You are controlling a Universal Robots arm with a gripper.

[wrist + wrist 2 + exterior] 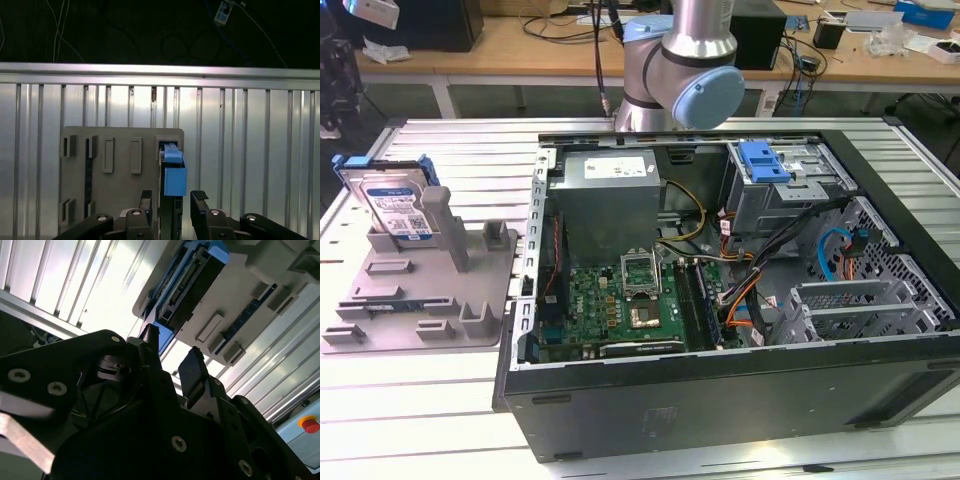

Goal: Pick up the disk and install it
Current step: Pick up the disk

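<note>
We count one disk [395,200] standing upright in one grey holder [430,300] on the worktop [420,410]. Our one tool [172,196] hangs part open, both fingers [199,198] clear of it.

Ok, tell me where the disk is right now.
The disk stands on edge in the grey holder at the exterior view's left, beside the open computer case.

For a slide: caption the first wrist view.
Open pincer lined up over the disk in its grey holder.
</note>
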